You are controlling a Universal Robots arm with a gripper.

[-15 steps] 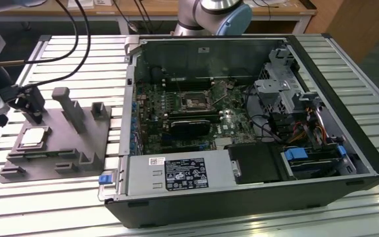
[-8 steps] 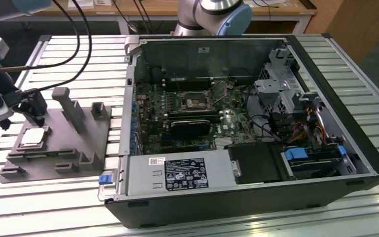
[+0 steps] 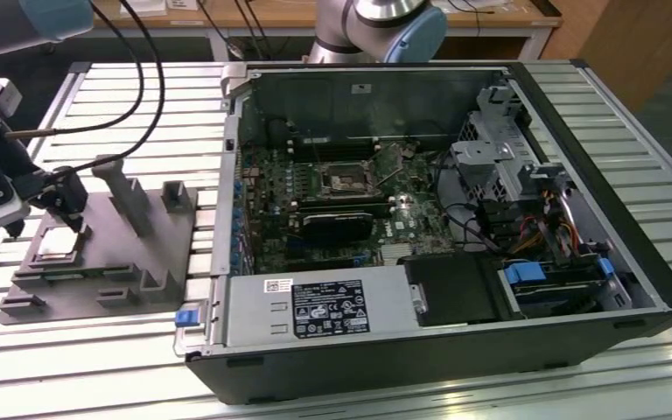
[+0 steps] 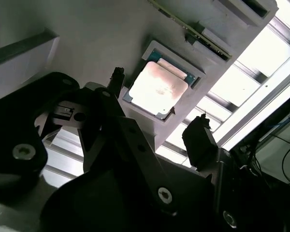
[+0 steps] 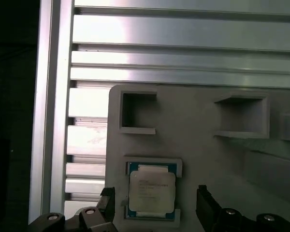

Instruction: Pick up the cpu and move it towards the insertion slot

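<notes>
Nothing printed could be read anywhere. A black label [image 3: 326, 308] with white markings lay on the metal housing of the power supply [image 3: 255, 325]. A white barcode sticker [image 3: 280, 284] sat just beside it, and the characters on both were too small to make out. Faint grey lines of print crossed the metal top of the cpu [image 5: 152, 192] [image 4: 158, 89] in the first wrist view, none legible. A small white sticker [image 3: 360, 87] on the inner wall of the computer case [image 3: 430, 87] was likewise unreadable.
</notes>
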